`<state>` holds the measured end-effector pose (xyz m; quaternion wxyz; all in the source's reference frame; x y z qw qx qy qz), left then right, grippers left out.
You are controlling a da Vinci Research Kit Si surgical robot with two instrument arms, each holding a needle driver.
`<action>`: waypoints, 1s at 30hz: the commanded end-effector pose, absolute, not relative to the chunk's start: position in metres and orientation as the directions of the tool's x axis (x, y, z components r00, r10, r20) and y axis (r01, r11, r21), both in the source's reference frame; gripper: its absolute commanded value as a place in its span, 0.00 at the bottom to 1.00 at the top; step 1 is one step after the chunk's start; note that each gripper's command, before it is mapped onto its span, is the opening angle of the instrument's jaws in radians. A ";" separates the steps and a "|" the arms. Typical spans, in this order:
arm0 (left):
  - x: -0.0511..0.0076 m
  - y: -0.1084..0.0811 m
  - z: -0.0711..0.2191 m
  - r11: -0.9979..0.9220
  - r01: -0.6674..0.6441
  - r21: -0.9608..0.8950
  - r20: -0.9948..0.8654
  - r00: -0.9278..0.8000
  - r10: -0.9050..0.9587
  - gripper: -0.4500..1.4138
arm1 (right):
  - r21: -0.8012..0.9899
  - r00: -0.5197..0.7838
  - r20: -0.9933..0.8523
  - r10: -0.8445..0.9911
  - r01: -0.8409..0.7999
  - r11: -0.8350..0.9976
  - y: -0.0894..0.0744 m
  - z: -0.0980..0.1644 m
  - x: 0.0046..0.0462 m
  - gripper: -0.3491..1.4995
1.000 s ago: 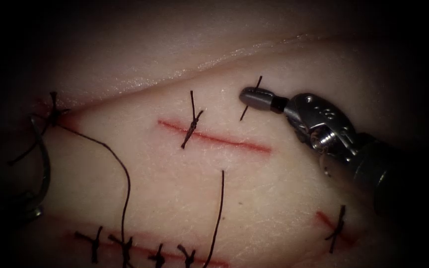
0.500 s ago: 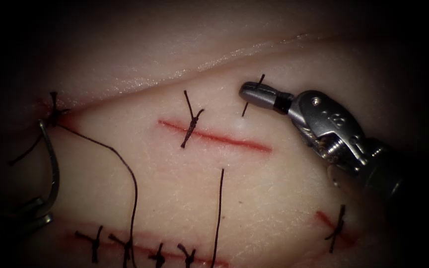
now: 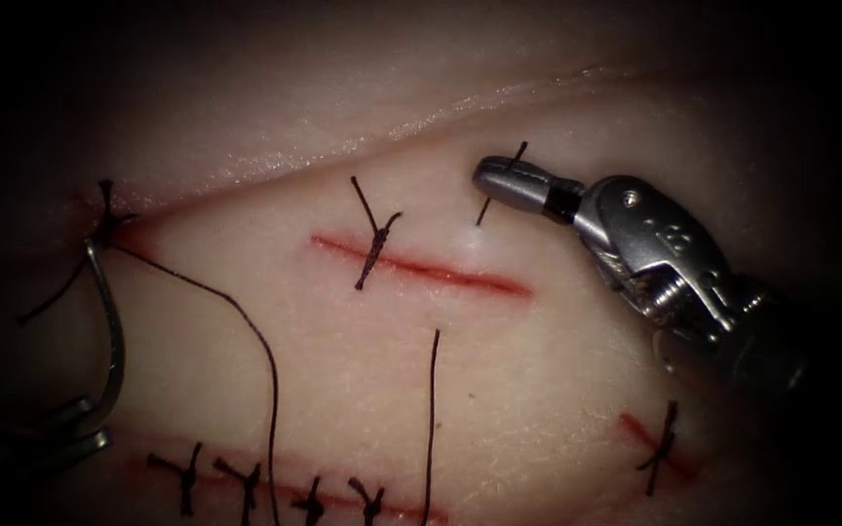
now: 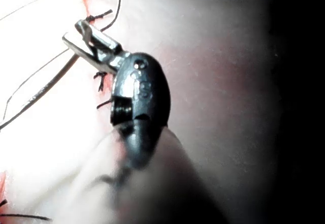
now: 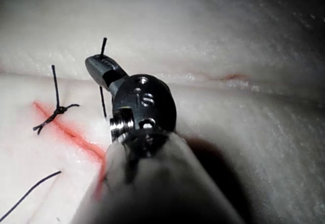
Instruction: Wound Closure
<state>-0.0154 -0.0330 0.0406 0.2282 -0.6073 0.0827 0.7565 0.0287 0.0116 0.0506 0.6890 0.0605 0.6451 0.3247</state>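
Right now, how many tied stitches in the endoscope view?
7 stitches: one far left, one centre, four in a row along the bottom, one lower right. Dark edges may hide more.

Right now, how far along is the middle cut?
Done: one knot ties the cut near its left end. In hand: the right tool is shut on a short thread above the cut; the left tool holds the needle near one end, far left of the cut, seemingly out of the tissue. Left: the cut to the knot's right is unstitched.

A row of four tied stitches [image 3: 246, 482] crosses a lower cut [image 3: 338, 504], another stitch [image 3: 660, 448] far right
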 end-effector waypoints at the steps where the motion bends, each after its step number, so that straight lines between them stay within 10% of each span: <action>1: -0.0154 -0.034 0.041 -0.884 -0.441 -0.154 -0.955 -0.165 0.249 0.00 | 0.505 -0.044 -0.848 0.527 -0.366 0.782 0.012 0.051 0.0297 0.00; 3: -0.0153 -0.034 0.042 -0.888 -0.432 -0.154 -0.954 -0.169 0.248 0.00 | 0.507 -0.048 -0.848 0.527 -0.362 0.782 0.012 0.051 0.0300 0.04; 4: -0.0153 -0.034 0.042 -0.890 -0.430 -0.154 -0.954 -0.170 0.247 0.01 | 0.509 -0.052 -0.848 0.527 -0.355 0.784 0.012 0.051 0.0301 0.31; 5: -0.0153 -0.034 0.042 -0.891 -0.428 -0.153 -0.955 -0.169 0.245 0.15 | 0.512 -0.064 -0.848 0.525 -0.347 0.785 0.012 0.051 0.0303 0.63; 6: -0.0152 -0.034 0.043 -0.886 -0.434 -0.162 -0.951 -0.170 0.257 0.39 | 0.529 -0.075 -0.839 0.539 -0.342 0.777 0.012 0.051 0.0303 0.76; 8: -0.0148 -0.034 0.044 -0.871 -0.461 -0.171 -0.944 -0.176 0.279 0.55 | 0.545 -0.101 -0.831 0.547 -0.345 0.764 0.012 0.051 0.0304 0.89; 16: -0.0117 -0.032 0.046 -0.804 -0.587 -0.093 -0.842 -0.384 0.378 0.96 | 0.550 -0.110 -0.829 0.548 -0.338 0.764 0.011 0.050 0.0301 0.90; 30: -0.0027 -0.034 0.045 -0.824 -0.562 -0.068 -0.701 -0.561 0.440 0.99 | 0.540 -0.111 -0.837 0.536 -0.334 0.773 0.010 0.051 0.0300 0.88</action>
